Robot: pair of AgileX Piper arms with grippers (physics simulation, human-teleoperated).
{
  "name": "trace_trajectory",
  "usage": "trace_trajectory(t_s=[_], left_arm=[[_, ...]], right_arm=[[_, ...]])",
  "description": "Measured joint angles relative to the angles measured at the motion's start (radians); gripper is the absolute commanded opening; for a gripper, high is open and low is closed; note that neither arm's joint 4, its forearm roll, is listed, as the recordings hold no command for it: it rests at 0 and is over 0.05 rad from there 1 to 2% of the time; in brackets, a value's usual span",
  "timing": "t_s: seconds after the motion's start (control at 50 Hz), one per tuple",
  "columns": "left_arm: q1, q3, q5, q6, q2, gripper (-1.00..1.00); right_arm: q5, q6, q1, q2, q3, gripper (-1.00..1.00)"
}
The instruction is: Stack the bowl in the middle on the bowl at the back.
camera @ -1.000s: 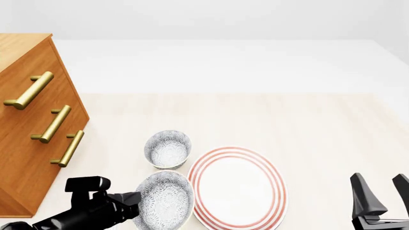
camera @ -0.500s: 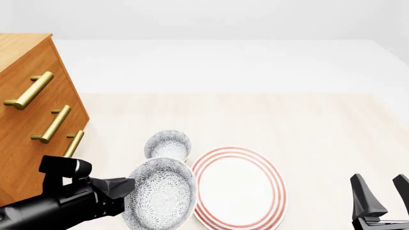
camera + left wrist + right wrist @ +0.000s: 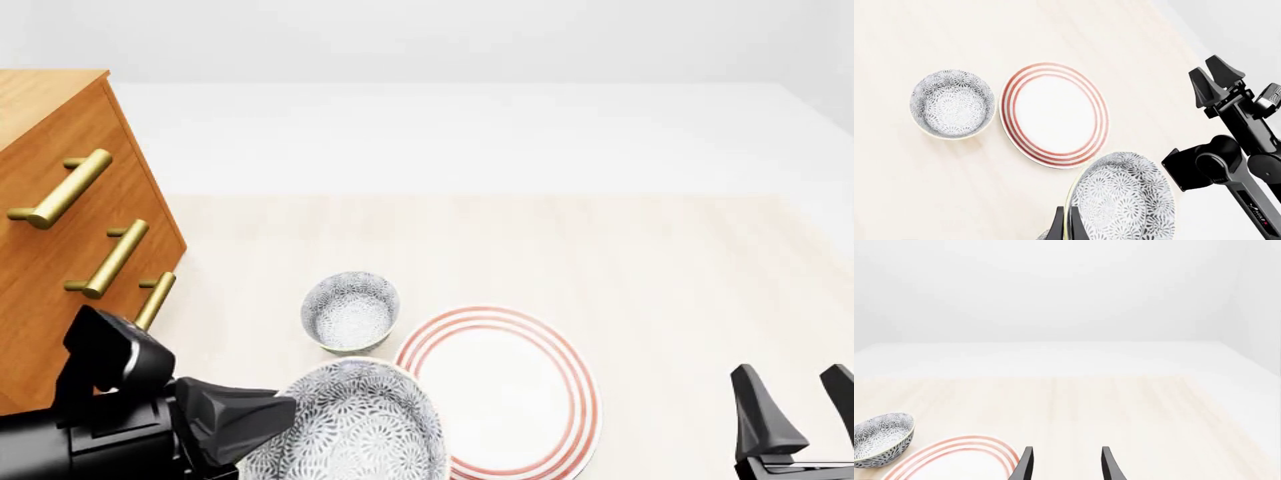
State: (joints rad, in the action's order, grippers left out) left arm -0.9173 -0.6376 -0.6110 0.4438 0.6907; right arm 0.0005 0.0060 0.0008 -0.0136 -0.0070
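Your left gripper (image 3: 1066, 225) pinches, apparently by its rim, the bowl in the middle (image 3: 350, 425), held aloft; the bowl at the back (image 3: 350, 311) lies straight ahead. Right gripper (image 3: 1063, 462): jaws spread, idle.

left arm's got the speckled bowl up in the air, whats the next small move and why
Probably carry it forward until it is over the back bowl, then lower. The left gripper grips the middle bowl by its rim, lifted nearer the camera, while its twin stands empty beside the plate.
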Motion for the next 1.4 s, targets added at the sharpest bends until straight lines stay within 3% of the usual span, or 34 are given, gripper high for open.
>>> trace_trajectory(t_s=[0.46, 0.9, 1.2, 1.4], left_arm=[[-0.105, -0.013, -0.116, 0.027, -0.029, -1.0], [-0.104, 0.038, -0.212, 0.028, -0.102, -1.0], [-0.111, 0.122, -0.218, 0.05, -0.146, -1.0], [-0.121, 0.19, -0.16, 0.054, -0.134, -1.0]], right_arm=[[0.0, -0.009, 0.002, 0.002, -0.001, 1.0], [-0.004, -0.009, 0.002, -0.001, 0.0, 1.0], [0.0, -0.007, 0.002, 0.003, -0.001, 1.0], [0.003, -0.006, 0.001, 0.005, -0.001, 1.0]])
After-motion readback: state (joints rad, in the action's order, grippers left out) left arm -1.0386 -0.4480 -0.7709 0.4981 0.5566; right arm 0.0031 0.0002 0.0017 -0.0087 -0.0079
